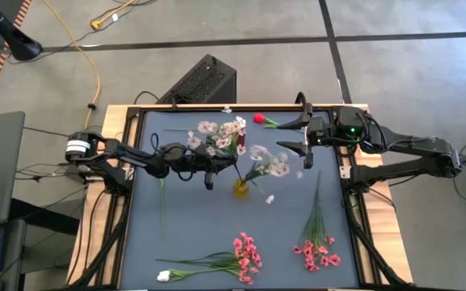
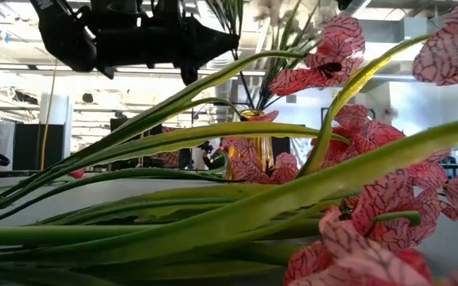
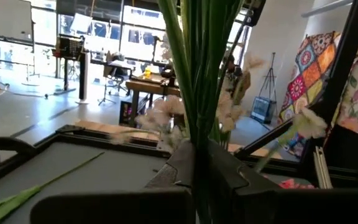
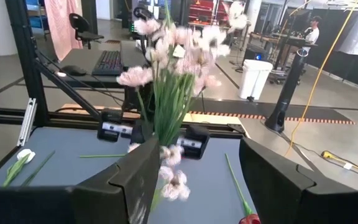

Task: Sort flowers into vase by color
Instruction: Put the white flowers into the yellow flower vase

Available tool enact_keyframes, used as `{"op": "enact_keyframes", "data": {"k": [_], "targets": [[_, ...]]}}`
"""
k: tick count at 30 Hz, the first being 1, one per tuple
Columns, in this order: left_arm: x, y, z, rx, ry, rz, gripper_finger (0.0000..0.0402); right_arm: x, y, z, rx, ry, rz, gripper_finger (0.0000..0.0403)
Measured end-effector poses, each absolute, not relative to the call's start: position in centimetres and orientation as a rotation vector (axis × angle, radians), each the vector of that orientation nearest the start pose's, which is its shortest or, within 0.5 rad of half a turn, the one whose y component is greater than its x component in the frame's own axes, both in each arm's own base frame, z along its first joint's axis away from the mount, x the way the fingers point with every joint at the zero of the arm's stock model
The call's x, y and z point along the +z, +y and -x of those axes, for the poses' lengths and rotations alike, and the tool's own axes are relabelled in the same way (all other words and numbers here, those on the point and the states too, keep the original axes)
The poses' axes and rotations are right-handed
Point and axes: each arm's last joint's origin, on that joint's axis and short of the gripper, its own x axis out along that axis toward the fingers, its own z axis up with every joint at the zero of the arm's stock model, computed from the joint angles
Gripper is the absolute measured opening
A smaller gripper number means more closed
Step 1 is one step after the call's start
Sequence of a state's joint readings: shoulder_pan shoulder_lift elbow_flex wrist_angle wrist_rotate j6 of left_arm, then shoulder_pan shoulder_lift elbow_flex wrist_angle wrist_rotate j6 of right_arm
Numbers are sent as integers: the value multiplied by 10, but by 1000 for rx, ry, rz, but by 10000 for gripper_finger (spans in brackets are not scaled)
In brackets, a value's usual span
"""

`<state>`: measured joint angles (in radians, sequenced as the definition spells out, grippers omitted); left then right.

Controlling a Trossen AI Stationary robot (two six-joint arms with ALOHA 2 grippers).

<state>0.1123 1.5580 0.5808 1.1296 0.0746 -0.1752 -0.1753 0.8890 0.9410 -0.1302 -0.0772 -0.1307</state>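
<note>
Pale blossoms (image 1: 217, 133) at tabletop centre, toward far edge, stems clamped in left end effector (image 1: 209, 174), just beside yellow vase (image 1: 240, 189). Advice: keep stems vertical, lower straight into vase mouth, release only once seated. Right end effector (image 1: 304, 133) released, empty, near far edge beside red rosebud (image 1: 259, 118). Pink sprays (image 1: 245, 257) along near edge.

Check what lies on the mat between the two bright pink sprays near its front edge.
Nothing: in the high view, bare mat separates the left pink spray from the right pink spray.
</note>
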Motion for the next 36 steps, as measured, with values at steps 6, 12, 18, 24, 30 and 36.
{"op": "enact_keyframes", "data": {"k": [6,12,18,24,30,36], "targets": [[232,30,-286,29,-147,121,0,373,-31,-189,-92,92,125,248],[241,27,-280,20,-152,121,0,373,-32,-189,-94,92,128,248],[234,23,-283,28,-115,115,0,373,-32,-189,-94,90,128,248],[232,21,-284,32,-120,109,0,373,-32,-189,-94,88,128,248],[232,20,-285,27,-114,110,0,373,-32,-189,-94,88,128,248],[230,18,-285,52,-109,109,0,373,-32,-189,-94,88,128,248]]}}
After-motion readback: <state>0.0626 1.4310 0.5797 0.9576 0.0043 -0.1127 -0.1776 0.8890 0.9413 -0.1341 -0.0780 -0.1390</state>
